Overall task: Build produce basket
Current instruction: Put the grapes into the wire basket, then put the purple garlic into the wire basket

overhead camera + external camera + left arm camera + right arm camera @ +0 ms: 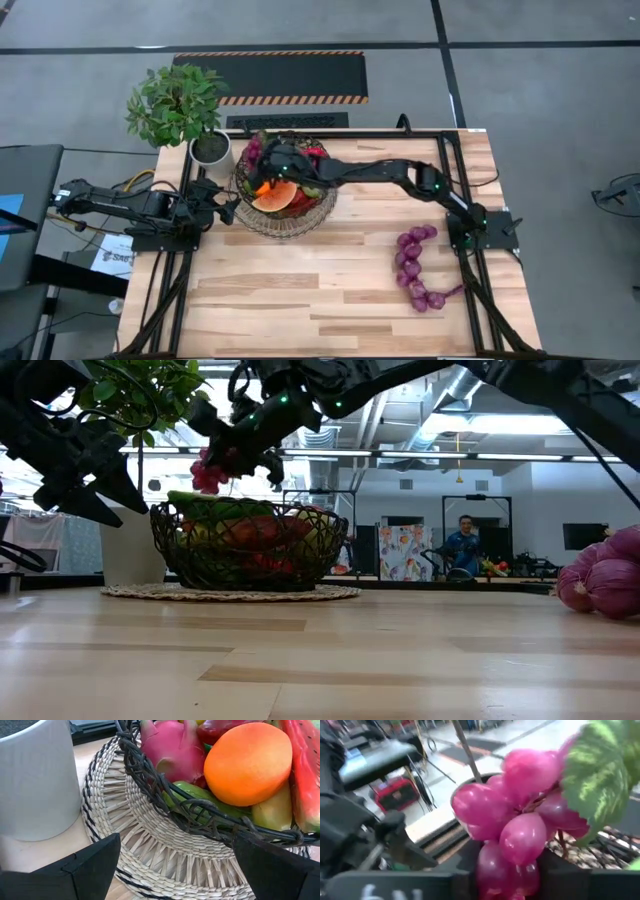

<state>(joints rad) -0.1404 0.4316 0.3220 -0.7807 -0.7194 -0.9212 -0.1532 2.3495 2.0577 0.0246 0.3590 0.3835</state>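
Observation:
The dark wire basket [322,212] stands on a pale woven mat [262,228] at the table's far left-centre. It holds a watermelon slice [277,197], an orange [247,762], a pink dragon fruit [167,745] and other produce. My right gripper [264,156] reaches over the basket's far left rim and is shut on a bunch of purple grapes [520,830] with a green leaf [600,775]. My left gripper [175,875] is open and empty just left of the basket, low over the mat. My right gripper pinches the grape bunch [208,470] between its two fingers, on the grapes nearest the gripper [502,870]. The arm comes from the table's right, over the basket. The bunch sticks out past the fingertips and is lifted clear above the basket's rim.
A leafy potted plant [175,105] in a white pot [211,152] stands just left of the basket, close to both grippers. A string of purple round pieces [415,268] lies on the table's right half. The near half of the table [300,300] is otherwise bare wood.

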